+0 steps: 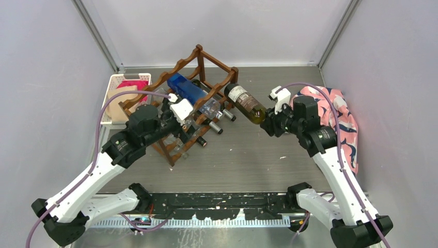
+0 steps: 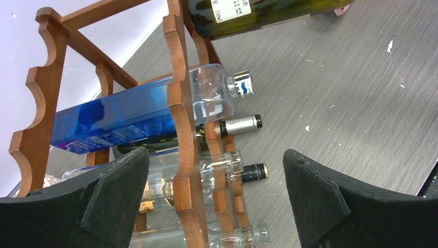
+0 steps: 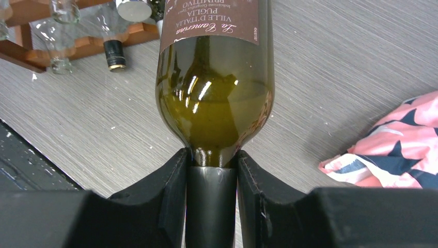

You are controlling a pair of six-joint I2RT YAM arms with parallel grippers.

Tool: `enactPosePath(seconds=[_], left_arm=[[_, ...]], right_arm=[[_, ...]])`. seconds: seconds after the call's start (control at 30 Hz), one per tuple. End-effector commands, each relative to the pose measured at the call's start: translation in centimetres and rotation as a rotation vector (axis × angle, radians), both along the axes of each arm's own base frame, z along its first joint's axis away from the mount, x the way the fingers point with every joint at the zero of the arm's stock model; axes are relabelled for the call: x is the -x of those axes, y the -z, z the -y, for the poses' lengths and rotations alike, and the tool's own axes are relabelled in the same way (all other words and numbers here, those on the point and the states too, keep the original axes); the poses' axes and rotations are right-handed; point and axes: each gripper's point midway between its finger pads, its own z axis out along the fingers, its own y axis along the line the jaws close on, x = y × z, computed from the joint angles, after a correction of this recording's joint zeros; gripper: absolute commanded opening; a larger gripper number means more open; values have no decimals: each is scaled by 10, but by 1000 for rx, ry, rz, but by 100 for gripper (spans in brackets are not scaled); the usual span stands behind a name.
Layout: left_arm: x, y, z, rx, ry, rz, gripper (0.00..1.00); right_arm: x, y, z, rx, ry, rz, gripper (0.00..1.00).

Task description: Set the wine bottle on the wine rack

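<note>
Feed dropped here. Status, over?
Left tool open beside rack. Right tool shut on bottle neck, base near rack post, not yet racked. Blue bottle and others occupy slots.

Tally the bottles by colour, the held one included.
Blue bottle: 1
Dark capped bottles: 3
Clear bottles: 2 that I can make out
Green wine bottle, neck in the right tool: 1
Total: 7 showing; the wine rack may hide more.

Gaping end effector (image 2: 214,165) near wine rack (image 2: 181,119)
</note>
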Motion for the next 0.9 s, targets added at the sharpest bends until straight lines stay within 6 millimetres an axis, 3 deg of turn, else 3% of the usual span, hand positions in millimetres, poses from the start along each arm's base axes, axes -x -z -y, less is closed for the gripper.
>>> enactPosePath(seconds=[0.0,0.5,0.87], left_arm=[[-6,-30,-2,76,-22,99,100],[-7,-24,-2,72,-20,99,99],[-9,-21,-4,67,-31,103,99]], right_arm=[[-27,-64,-22,-143,-50,232,1],[-34,-46,-30,-174,-63,185,1],[-57,-44,-49,-236,-110,188,1]])
